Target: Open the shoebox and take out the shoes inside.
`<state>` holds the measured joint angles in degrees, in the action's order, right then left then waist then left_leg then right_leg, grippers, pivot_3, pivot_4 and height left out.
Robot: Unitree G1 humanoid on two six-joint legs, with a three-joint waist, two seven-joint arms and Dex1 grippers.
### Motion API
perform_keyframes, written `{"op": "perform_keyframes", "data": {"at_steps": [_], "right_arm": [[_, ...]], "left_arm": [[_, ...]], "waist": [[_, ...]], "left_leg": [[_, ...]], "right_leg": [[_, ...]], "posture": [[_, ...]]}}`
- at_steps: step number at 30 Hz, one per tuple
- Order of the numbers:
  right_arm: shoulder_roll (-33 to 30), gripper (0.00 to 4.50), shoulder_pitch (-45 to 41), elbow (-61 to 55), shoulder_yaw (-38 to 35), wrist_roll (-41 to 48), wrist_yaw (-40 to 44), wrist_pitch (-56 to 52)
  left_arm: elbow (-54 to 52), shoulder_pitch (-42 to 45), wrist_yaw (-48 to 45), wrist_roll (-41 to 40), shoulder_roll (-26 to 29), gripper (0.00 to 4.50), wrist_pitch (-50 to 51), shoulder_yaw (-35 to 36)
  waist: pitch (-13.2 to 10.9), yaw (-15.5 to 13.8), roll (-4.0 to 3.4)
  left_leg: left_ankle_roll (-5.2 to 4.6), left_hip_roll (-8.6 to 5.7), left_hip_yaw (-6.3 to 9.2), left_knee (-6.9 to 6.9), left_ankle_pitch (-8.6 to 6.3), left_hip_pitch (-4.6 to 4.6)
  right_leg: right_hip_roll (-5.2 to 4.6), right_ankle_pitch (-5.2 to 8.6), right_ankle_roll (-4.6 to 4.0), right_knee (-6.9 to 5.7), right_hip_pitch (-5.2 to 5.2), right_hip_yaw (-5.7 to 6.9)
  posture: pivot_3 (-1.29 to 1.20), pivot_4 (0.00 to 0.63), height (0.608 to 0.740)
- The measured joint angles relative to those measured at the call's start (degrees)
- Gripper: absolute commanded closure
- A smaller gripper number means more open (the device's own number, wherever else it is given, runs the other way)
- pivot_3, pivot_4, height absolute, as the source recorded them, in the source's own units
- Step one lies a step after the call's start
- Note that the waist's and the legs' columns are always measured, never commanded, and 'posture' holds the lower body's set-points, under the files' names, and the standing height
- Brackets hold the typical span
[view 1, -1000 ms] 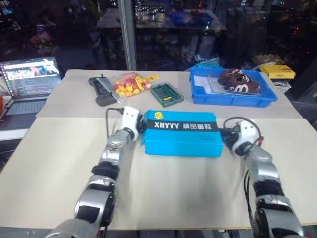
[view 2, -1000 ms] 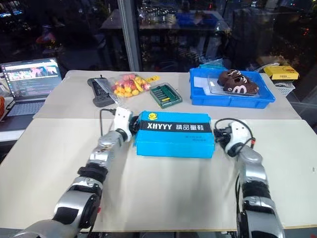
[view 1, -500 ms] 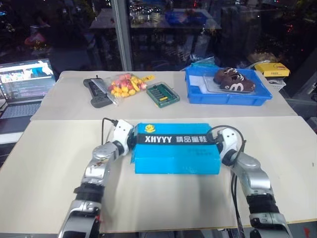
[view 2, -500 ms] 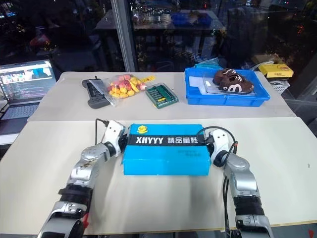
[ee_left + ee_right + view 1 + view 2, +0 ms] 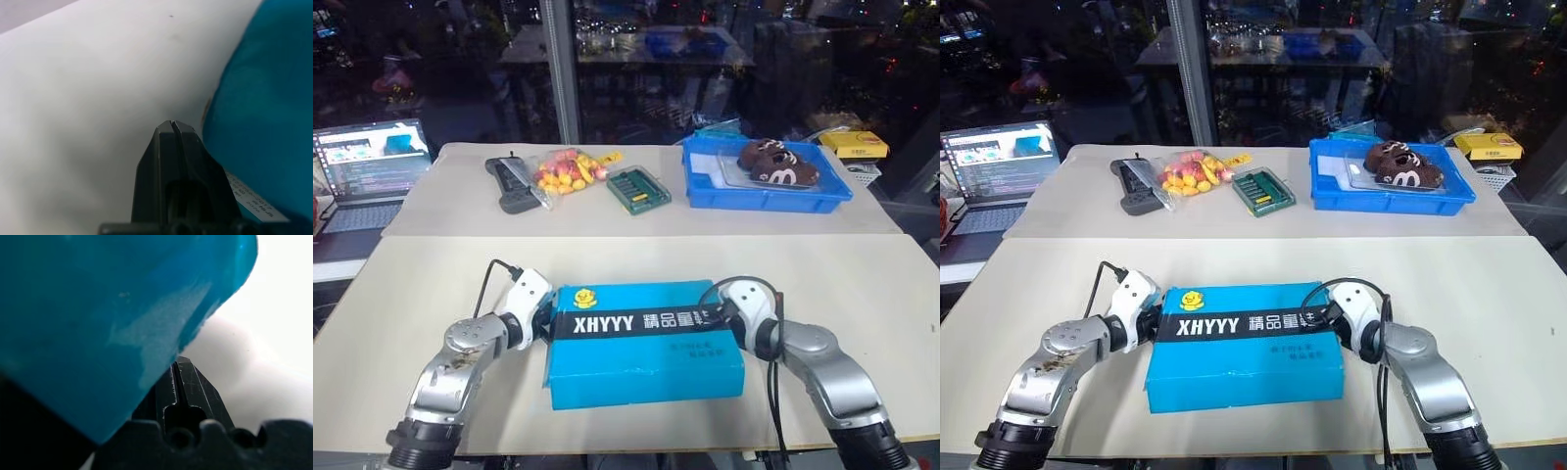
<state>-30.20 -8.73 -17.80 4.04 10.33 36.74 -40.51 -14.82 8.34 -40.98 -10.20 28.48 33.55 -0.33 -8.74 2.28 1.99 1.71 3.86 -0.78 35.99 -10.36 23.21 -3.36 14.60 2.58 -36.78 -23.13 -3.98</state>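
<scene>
A: How far along was the job?

B: Barely begun. The shoebox [image 5: 644,341] lay closed on the tabletop [image 5: 431,284], nearer than the blue tray [image 5: 766,183]; lid unlifted, shoes unseen.

A: And its lie?

B: Flat, long axis crosswise, lettered band facing up.

A: The end effectors?

B: Left end effector [image 5: 171,128] and right end effector [image 5: 178,368] each had fingers together, one at each short end of the shoebox.

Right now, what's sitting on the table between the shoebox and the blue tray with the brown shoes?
Nothing: in the left eye view, bare table separates the shoebox from the blue tray; only a seam crosses it.
</scene>
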Motion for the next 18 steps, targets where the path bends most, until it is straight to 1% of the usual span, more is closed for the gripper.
{"op": "perform_keyframes", "data": {"at_steps": [1, 2, 3, 4, 6, 7, 8, 9, 10, 13, 14, 15, 18], "right_arm": [[-0.08, 4.47, -0.16, 0.28, -0.11, 0.05, 0.21, -0.02], [-0.19, 3.9, -0.63, 0.71, -0.1, 0.09, 0.62, -0.04], [-0.44, 3.69, -0.89, 1.09, -0.16, 0.23, 1.11, -0.02], [-0.86, 3.4, -1.4, 1.62, -0.6, 0.4, 1.65, -0.01], [-1.93, 2.68, -2.03, 2.48, -0.94, 1.71, 2.85, 0.0], [-2.58, 2.38, -2.12, 2.76, -1.16, 2.21, 3.62, 0.02], [-3.44, 2.05, -2.61, 3.67, -1.61, 2.48, 4.41, 0.29], [-4.37, 1.64, -3.03, 4.75, -2.54, 2.7, 4.66, 0.57], [-4.98, 1.32, -3.36, 5.59, -3.09, 2.77, 4.79, 0.78], [-10.75, 0.28, -4.58, 10.17, -8.26, 3.35, 6.61, 2.22], [-12.21, 0.06, -4.74, 11.0, -10.03, 3.57, 7.09, 2.59], [-14.45, 0.01, -5.02, 11.48, -11.96, 4.46, 8.58, 2.76], [-17.87, 0.01, -5.57, 11.42, -13.63, 6.16, 12.0, 2.78]], "left_arm": [[1.12, 0.6, 0.06, 0.33, -0.08, 4.5, -0.8, -0.41], [2.52, 1.61, 0.21, 0.8, -0.28, 3.99, -1.13, -0.85], [3.95, 2.66, 0.43, 1.1, -0.43, 3.79, -1.35, -0.94], [5.58, 3.95, 0.82, 1.16, -0.38, 3.49, -1.57, -0.73], [7.14, 5.87, 0.87, 1.07, -0.32, 2.76, -2.19, -0.73], [7.56, 6.67, 0.73, 1.0, -0.13, 2.47, -2.3, -0.71], [8.07, 7.54, 0.27, 0.96, 0.94, 2.17, -2.5, -0.65], [8.23, 8.06, -0.13, 0.95, 2.16, 1.73, -2.6, -0.28], [8.3, 8.22, -0.46, 0.91, 2.9, 1.45, -2.67, 0.05], [8.95, 8.46, -3.75, -0.33, 8.69, 0.37, -3.42, 2.93], [9.09, 8.47, -4.73, -0.81, 10.12, 0.11, -3.53, 4.2], [9.26, 8.8, -6.4, -1.61, 12.35, 0.04, -3.57, 5.57], [9.28, 10.4, -9.79, -3.57, 15.97, 0.04, -3.56, 6.66]], "waist": [[0.01, -0.02, 0.01], [0.0, -0.04, 0.02], [-0.01, -0.04, 0.04], [-0.02, -0.05, 0.06], [-0.06, -0.05, 0.13], [-0.08, -0.04, 0.14], [-0.08, 0.01, 0.16], [-0.09, 0.1, 0.15], [-0.1, 0.14, 0.15], [-0.17, 0.03, 0.13], [-0.17, -0.03, 0.13], [-0.18, -0.1, 0.13], [-0.18, -0.13, 0.13]], "left_leg": [[0.0, -0.01, 0.0, 0.02, 0.0, -0.01], [0.0, -0.01, 0.0, 0.05, 0.0, 0.01], [0.0, -0.01, 0.0, 0.06, 0.0, 0.02], [0.0, -0.01, 0.01, 0.1, 0.01, 0.04], [0.0, -0.01, 0.02, 0.1, 0.01, 0.1], [-0.01, -0.01, 0.02, 0.09, 0.01, 0.16], [-0.01, -0.01, 0.02, 0.09, 0.01, 0.19], [-0.01, -0.01, 0.01, 0.07, 0.01, 0.23], [-0.01, -0.02, 0.01, 0.06, 0.01, 0.25], [-0.01, -0.02, 0.01, 0.0, 0.01, 0.47], [-0.01, -0.02, 0.01, -0.01, 0.01, 0.53], [-0.01, -0.02, 0.01, -0.03, 0.01, 0.64], [-0.01, -0.02, 0.01, -0.05, 0.01, 0.71]], "right_leg": [[0.0, 0.0, 0.0, 0.0, 0.02, 0.0], [0.0, 0.0, -0.02, 0.0, 0.01, 0.0], [0.0, 0.0, -0.02, -0.01, 0.01, 0.0], [0.01, -0.01, -0.02, -0.01, -0.01, 0.0], [0.01, -0.03, 0.0, -0.01, -0.05, -0.01], [0.01, -0.04, 0.01, 0.01, -0.09, 0.0], [0.02, -0.04, 0.02, 0.01, -0.12, -0.01], [0.02, -0.04, 0.02, 0.02, -0.16, -0.01], [0.02, -0.04, 0.02, 0.02, -0.17, -0.02], [0.02, -0.04, 0.0, 0.04, -0.4, -0.02], [0.02, -0.04, -0.01, 0.03, -0.46, -0.01], [0.02, -0.04, -0.03, 0.01, -0.59, -0.01], [0.02, -0.03, -0.01, 0.0, -0.71, -0.02]], "posture": [[0.0, 0.15, 0.74], [0.0, 0.15, 0.74], [0.0, 0.15, 0.74], [0.0, 0.15, 0.74], [0.0, 0.15, 0.74], [0.0, 0.15, 0.74], [0.0, 0.15, 0.74], [0.0, 0.15, 0.74], [0.0, 0.15, 0.74], [0.0, 0.15, 0.74], [0.0, 0.15, 0.74], [0.0, 0.15, 0.74], [0.0, 0.15, 0.74]]}}
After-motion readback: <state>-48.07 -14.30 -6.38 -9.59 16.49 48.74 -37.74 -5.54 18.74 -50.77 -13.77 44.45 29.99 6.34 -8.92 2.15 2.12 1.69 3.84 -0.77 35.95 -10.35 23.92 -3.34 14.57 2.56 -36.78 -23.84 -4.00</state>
